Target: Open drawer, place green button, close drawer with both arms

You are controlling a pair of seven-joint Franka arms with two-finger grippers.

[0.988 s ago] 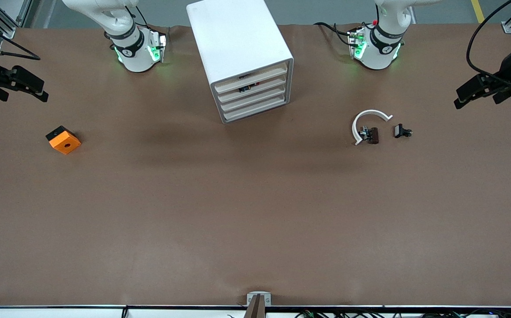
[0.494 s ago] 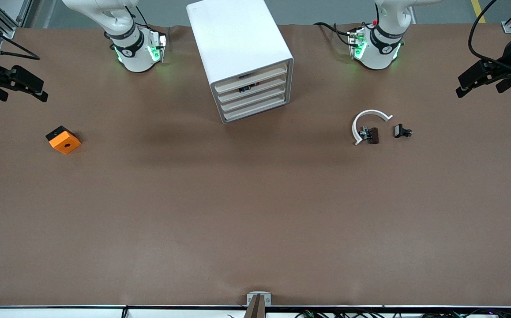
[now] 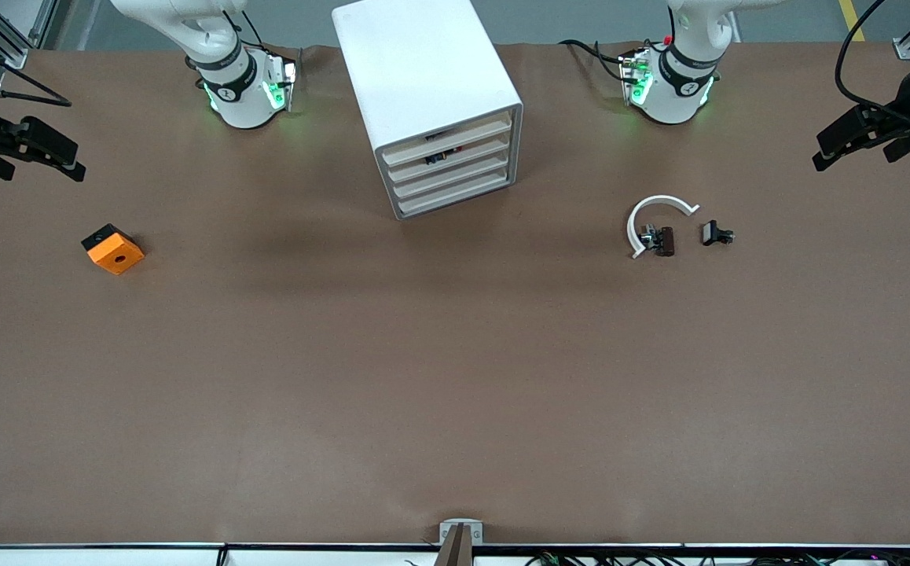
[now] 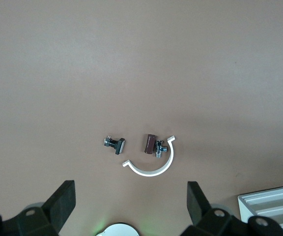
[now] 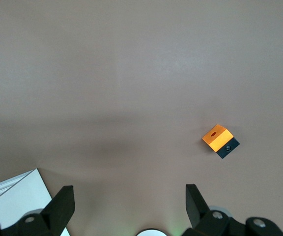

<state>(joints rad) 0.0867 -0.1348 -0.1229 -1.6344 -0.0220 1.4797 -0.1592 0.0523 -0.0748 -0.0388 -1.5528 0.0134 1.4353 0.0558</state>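
The white cabinet (image 3: 423, 79) stands between the two arm bases, and all four of its drawers (image 3: 455, 169) are pushed in. Its corners show in the wrist views as well (image 4: 274, 206) (image 5: 11, 201). Small dark things show at the fronts of the two upper drawers (image 3: 435, 157); I cannot tell what they are. The button is not in plain view. My left gripper (image 3: 853, 160) (image 4: 130, 196) hangs open and empty over the left arm's end of the table. My right gripper (image 3: 42, 173) (image 5: 128, 194) hangs open and empty over the right arm's end.
An orange block with a dark hole (image 3: 113, 249) (image 5: 220, 140) lies toward the right arm's end. Toward the left arm's end lie a white C-shaped ring (image 3: 651, 212) (image 4: 151, 167), a brown piece with a metal bit (image 3: 663, 240) (image 4: 150, 143) and a black clip (image 3: 714, 233) (image 4: 114, 143).
The left gripper has drawn back a little toward the arms' side of the table. The right gripper and everything on the table stay as they were.
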